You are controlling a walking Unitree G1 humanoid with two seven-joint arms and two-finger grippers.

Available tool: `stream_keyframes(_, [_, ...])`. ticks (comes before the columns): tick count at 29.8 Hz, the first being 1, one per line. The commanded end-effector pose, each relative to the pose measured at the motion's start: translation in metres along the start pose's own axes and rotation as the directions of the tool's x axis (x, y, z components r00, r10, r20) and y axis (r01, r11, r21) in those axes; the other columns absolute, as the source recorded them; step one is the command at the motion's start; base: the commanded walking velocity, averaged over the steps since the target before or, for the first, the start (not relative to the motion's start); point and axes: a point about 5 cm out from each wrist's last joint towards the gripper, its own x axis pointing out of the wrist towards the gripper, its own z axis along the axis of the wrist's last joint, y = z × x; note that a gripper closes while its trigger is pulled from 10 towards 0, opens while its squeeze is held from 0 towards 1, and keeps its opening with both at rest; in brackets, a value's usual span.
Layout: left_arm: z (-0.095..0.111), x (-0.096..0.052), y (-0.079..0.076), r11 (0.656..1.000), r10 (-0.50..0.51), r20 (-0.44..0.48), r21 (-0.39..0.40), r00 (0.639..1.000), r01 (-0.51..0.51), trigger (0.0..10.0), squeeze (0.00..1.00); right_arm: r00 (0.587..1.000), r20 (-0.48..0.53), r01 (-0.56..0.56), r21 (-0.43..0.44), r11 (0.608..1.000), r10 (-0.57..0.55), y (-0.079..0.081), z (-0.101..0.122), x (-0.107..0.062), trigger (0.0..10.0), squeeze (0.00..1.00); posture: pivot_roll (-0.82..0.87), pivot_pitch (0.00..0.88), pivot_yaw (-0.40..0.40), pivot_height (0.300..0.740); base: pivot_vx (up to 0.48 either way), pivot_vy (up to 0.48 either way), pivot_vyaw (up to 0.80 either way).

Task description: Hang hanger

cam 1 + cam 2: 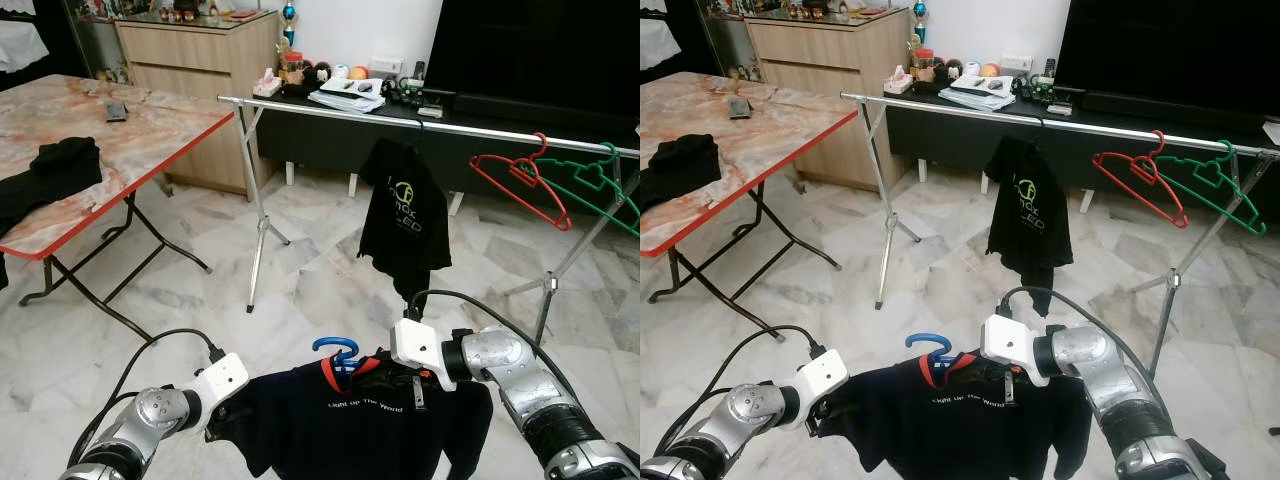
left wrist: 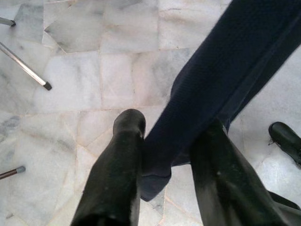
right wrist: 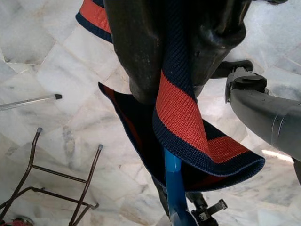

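Together we hold a navy shirt (image 1: 350,425) on its blue hanger (image 1: 338,352) low before the rail (image 1: 420,122). Our left gripper (image 2: 167,174) pinches its sleeve; our right gripper (image 3: 176,61) is clamped on its orange-striped collar (image 3: 181,113) beside the hook.

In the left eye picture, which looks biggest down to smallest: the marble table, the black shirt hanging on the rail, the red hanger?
1. Marble table, though it sits nearer.
2. Black shirt hanging on the rail.
3. Red hanger.

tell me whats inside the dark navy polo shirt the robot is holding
A blue plastic hanger: its hook sticks out at the orange-lined collar. The dark navy polo shirt covers the hanger's shoulders.
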Motion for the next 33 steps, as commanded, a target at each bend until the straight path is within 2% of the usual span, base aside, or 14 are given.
stream_keyframes(1, [-0.001, 0.001, -0.002, 1.000, -0.009, -0.014, -0.014, 1.000, 0.009, 0.0, 0.00, 0.998, 0.057, 0.038, -0.036, 0.999, -0.036, -0.007, 0.013, -0.004, 10.0, 0.00, 0.05, 0.000, -0.031, 0.740, 0.000, 0.000, 0.00])
stream_keyframes(11, [-0.002, 0.000, 0.001, 1.000, -0.003, -0.027, 0.005, 1.000, 0.003, 0.0, 0.00, 0.998, 0.040, 0.048, -0.036, 0.998, -0.047, -0.007, 0.011, -0.005, 10.0, 0.00, 0.05, 0.000, -0.029, 0.740, 0.000, 0.000, 0.00])
stream_keyframes(18, [-0.005, -0.002, 0.005, 0.999, 0.038, -0.054, 0.000, 0.998, -0.038, 0.0, 0.00, 0.994, 0.015, 0.105, -0.040, 0.994, -0.104, -0.011, 0.008, -0.008, 10.0, 0.00, 0.05, 0.000, -0.029, 0.740, 0.000, 0.000, 0.00])
stream_keyframes(22, [-0.008, -0.004, 0.011, 0.992, 0.126, -0.066, -0.003, 0.990, -0.126, 0.0, 0.00, 0.981, -0.116, 0.147, -0.055, 0.988, -0.153, -0.010, -0.007, -0.008, 10.0, 0.00, 0.05, 0.000, -0.031, 0.740, 0.000, 0.000, 0.00])
stream_keyframes(25, [-0.010, -0.007, 0.015, 0.983, 0.183, -0.082, 0.009, 0.980, -0.183, 0.0, 0.00, 0.946, -0.190, 0.256, -0.051, 0.965, -0.261, -0.017, -0.015, -0.009, 10.0, 0.00, 0.06, 0.000, -0.029, 0.740, 0.000, 0.000, 0.00])
stream_keyframes(26, [-0.012, -0.008, 0.017, 0.977, 0.212, -0.094, 0.003, 0.973, -0.212, 0.0, 0.00, 0.922, -0.247, 0.293, -0.054, 0.954, -0.297, -0.019, -0.022, -0.011, 10.0, 0.00, 0.06, 0.000, -0.029, 0.740, 0.000, 0.000, 0.00])
stream_keyframes(27, [-0.014, -0.008, 0.017, 0.975, 0.222, -0.102, 0.000, 0.970, -0.223, 0.0, 0.00, 0.913, -0.265, 0.307, -0.051, 0.950, -0.309, -0.019, -0.024, -0.011, 10.0, 0.00, 0.06, 0.000, -0.029, 0.740, 0.000, 0.000, 0.00])
stream_keyframes(28, [-0.017, -0.008, 0.017, 0.970, 0.241, -0.124, 0.002, 0.963, -0.242, 0.0, 0.00, 0.884, -0.295, 0.368, -0.041, 0.929, -0.363, -0.022, -0.028, -0.012, 10.0, 0.00, 0.06, 0.000, -0.027, 0.740, 0.000, 0.000, 0.00])
stream_keyframes(29, [-0.017, -0.008, 0.017, 0.970, 0.241, -0.124, 0.002, 0.963, -0.242, 0.0, 0.00, 0.884, -0.295, 0.368, -0.041, 0.929, -0.363, -0.022, -0.028, -0.012, 10.0, 0.00, 0.06, 0.000, -0.027, 0.740, 0.000, 0.000, 0.00])
stream_keyframes(30, [-0.019, -0.008, 0.016, 0.967, 0.252, -0.140, 0.003, 0.958, -0.254, 0.0, 0.00, 0.863, -0.311, 0.408, -0.039, 0.912, -0.399, -0.024, -0.029, -0.013, 10.0, 0.00, 0.06, 0.000, -0.027, 0.740, 0.000, 0.000, 0.00])
stream_keyframes(32, [-0.023, -0.010, 0.017, 0.958, 0.282, -0.172, 0.004, 0.944, -0.285, 0.0, 0.00, 0.805, -0.347, 0.495, -0.054, 0.867, -0.481, -0.030, -0.032, -0.016, 10.0, 0.00, 0.06, 0.000, -0.026, 0.740, 0.000, 0.000, 0.00])
stream_keyframes(33, [-0.026, -0.010, 0.018, 0.951, 0.299, -0.197, -0.016, 0.933, -0.308, 0.0, 0.00, 0.728, -0.370, 0.605, -0.052, 0.795, -0.578, -0.037, -0.034, -0.021, 10.0, 0.00, 0.06, 0.000, -0.027, 0.740, 0.000, 0.000, 0.00])
